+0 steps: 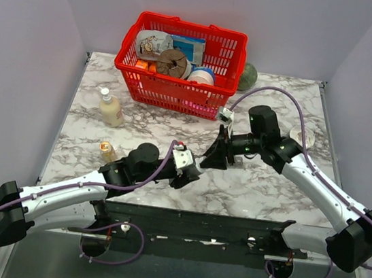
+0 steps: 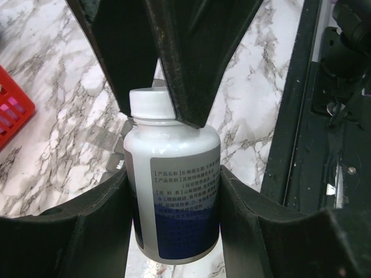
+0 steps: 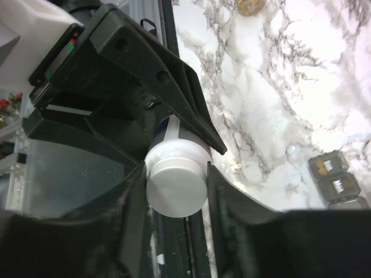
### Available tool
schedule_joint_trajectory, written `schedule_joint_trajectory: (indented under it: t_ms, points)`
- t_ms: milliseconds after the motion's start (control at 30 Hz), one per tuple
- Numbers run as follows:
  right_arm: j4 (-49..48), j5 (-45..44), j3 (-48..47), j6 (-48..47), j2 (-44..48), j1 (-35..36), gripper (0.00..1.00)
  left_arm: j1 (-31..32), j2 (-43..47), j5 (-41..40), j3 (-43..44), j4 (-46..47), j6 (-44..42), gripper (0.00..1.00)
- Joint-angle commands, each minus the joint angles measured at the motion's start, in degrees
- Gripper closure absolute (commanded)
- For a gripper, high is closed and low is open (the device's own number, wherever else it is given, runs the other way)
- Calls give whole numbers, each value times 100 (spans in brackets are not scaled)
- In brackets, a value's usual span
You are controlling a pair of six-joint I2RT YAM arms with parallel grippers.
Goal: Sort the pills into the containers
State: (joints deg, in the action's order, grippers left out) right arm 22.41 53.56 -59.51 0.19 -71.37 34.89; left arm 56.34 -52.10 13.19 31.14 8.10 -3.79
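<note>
A white pill bottle (image 2: 174, 191) with a blue and grey label is held above the marble table. My left gripper (image 2: 174, 220) is shut on its body. My right gripper (image 3: 177, 185) is shut on its white cap (image 3: 177, 179). In the top view the left gripper (image 1: 185, 170) and right gripper (image 1: 214, 158) meet at the table's middle front, hiding the bottle. The dark grey compartment strip shows partly in the right wrist view (image 3: 333, 179), lids shut, and under the bottle in the left wrist view (image 2: 107, 142). No loose pills show.
A red basket (image 1: 182, 63) full of items stands at the back. A cream bottle (image 1: 110, 108) and a small amber bottle with a gold cap (image 1: 107, 151) stand at the left. A round dark green thing sits behind the basket. A black rail (image 1: 195, 226) runs along the front edge.
</note>
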Motion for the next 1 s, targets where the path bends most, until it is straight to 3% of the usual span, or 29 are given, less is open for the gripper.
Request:
schedule_joint_trajectory:
  t_ms: [0,33,167,400,600,767,833,967]
  points:
    - [114,92,-131,-246,-78,79,65,9,-2,-115,121,210,-34,100]
    - [149,137,-158,-325,-78,70,75,0,6,-106,112,184,-60,100]
    - [674,523,-403,-1176,-96,210,87,-17,120,288,51,-141,-314,100]
    - [2608,981,-1027,-5513,-201,624,88,-237,419,1685,7,-923,-772,100]
    - [3401,305,-1625,-7109,-500,799,85,-571,630,2486,-116,-1223,-658,100]
    - [3253,163,-1608,-6805,-518,940,72,-668,850,2575,-362,-767,-377,100]
    - [3007,488,-1529,-6165,-492,931,62,-677,850,2505,-354,-643,-333,100]
    - [2418,884,-1380,-5311,-474,931,57,-677,833,2425,-345,-310,-184,100]
